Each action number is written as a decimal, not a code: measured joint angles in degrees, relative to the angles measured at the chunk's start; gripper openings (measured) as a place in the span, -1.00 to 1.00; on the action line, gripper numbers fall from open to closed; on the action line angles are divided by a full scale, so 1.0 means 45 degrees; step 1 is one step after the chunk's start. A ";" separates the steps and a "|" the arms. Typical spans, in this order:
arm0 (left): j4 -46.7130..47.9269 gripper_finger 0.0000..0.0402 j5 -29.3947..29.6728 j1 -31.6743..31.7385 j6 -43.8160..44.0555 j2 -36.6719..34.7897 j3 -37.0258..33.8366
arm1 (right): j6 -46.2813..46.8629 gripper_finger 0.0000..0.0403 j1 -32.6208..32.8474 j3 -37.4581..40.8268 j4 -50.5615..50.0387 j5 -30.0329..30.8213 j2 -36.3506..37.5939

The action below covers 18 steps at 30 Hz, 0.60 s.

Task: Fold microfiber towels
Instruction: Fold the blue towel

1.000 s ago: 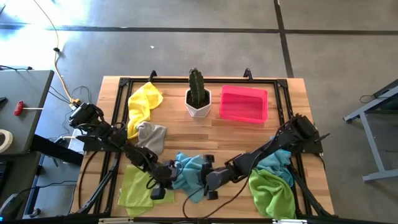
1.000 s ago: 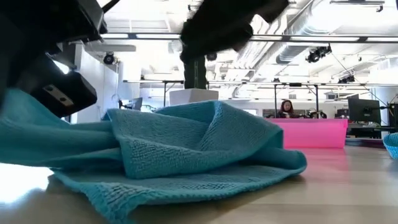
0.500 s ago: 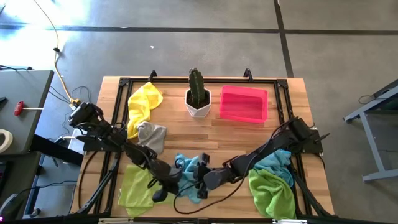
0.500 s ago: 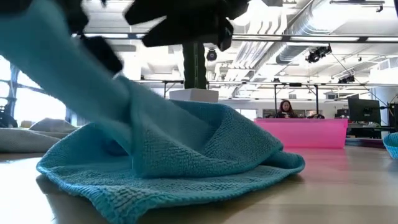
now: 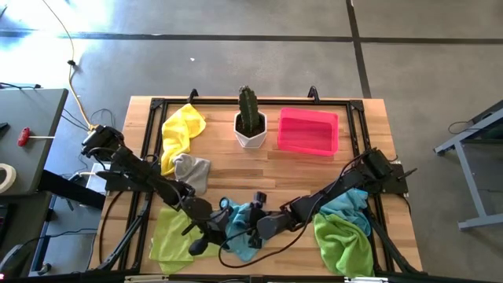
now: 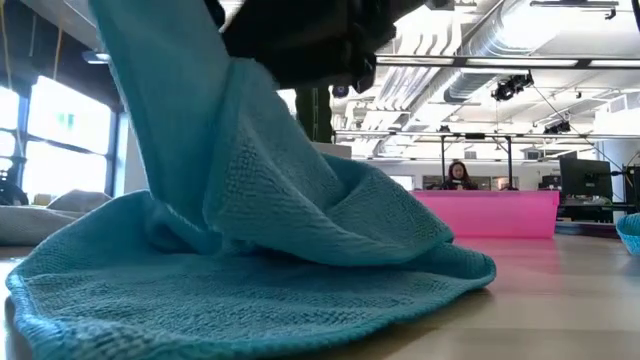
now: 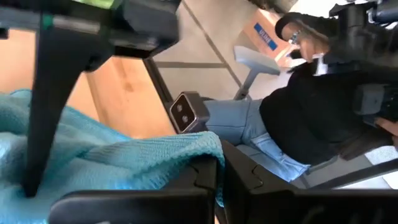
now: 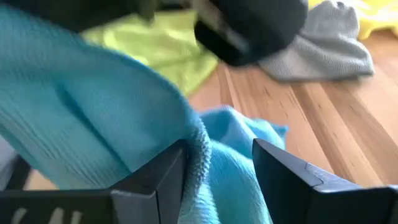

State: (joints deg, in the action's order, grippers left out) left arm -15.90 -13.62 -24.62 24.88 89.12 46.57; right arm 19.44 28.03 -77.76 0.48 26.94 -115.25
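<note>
At the near middle of the wooden table (image 5: pixel 259 169) lies the light blue microfiber towel (image 5: pixel 240 226), bunched between the two grippers. The left gripper (image 5: pixel 206 236) sits at the towel's left edge with its jaws clamped on a fold of the blue cloth (its wrist view shows the fabric pinched between the closed fingers (image 7: pixel 205 180)). The right gripper (image 5: pixel 253 222) is at the towel's right side, fingers (image 8: pixel 155 180) spread with a raised ridge of the same towel lying in the gap between them. In the low view part of the towel is lifted steeply while the rest spreads flat on the wood. A lime green towel (image 5: pixel 169 237) lies just left of the left gripper; another lime green one (image 5: pixel 342 244) lies under the right arm, with a second blue cloth (image 5: pixel 350 206) beside it. The grey towel (image 5: pixel 191 171) and yellow towel (image 5: pixel 182 130) lie farther back on the left.
</note>
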 joint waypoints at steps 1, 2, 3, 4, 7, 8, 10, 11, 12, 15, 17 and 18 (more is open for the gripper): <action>0.0198 -1.00 -0.0136 0.0000 0.0004 0.0003 -0.0004 | 0.0012 -0.12 0.0010 -0.0003 -0.0428 0.0024 0.0018; 0.0364 -1.00 -0.0281 -0.0003 0.0044 0.0017 -0.0010 | 0.0098 -0.12 0.0031 -0.0067 -0.1019 0.0133 0.0030; 0.0457 -1.00 -0.0330 -0.0008 0.0071 0.0024 -0.0010 | 0.0265 -0.12 0.0056 -0.0176 -0.1633 0.0322 0.0030; 0.0480 -1.00 -0.0332 -0.0027 0.0081 0.0024 -0.0010 | 0.0360 -0.12 0.0100 -0.0353 -0.2383 0.0503 0.0030; 0.0926 -1.00 -0.0311 -0.0034 0.0088 0.0020 -0.0015 | 0.0888 -0.12 0.0190 -0.1135 -0.5081 0.1029 0.0040; 0.1038 -1.00 -0.0262 -0.0034 0.0085 0.0024 -0.0019 | 0.1126 -0.12 0.0229 -0.1421 -0.6030 0.1065 0.0040; 0.1212 -1.00 -0.0137 -0.0030 0.0088 0.0024 -0.0018 | 0.1615 -0.12 0.0272 -0.2080 -0.7897 0.1352 0.0040; 0.1290 -1.00 -0.0119 -0.0010 0.0088 0.0024 -0.0019 | 0.1820 -0.12 0.0314 -0.2408 -0.8759 0.1564 0.0043; 0.1301 -1.00 -0.0112 0.0018 0.0088 0.0023 -0.0019 | 0.2050 -0.12 0.0367 -0.2726 -0.9638 0.1818 0.0051; 0.1291 -1.00 -0.0090 0.0125 0.0084 0.0024 -0.0019 | 0.2605 -0.12 0.0495 -0.3591 -1.2138 0.2819 0.0060; 0.1286 -1.00 -0.0178 0.0144 0.0048 0.0024 -0.0015 | 0.2910 -0.12 0.0581 -0.4066 -1.3626 0.3581 0.0060; 0.1286 -1.00 -0.0243 0.0127 0.0044 0.0024 -0.0019 | 0.3125 -0.12 0.0586 -0.4238 -1.4209 0.3935 0.0064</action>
State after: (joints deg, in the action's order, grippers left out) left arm -10.11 -14.71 -24.05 25.08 89.23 46.48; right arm 33.50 30.66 -96.83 -63.46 44.65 -114.96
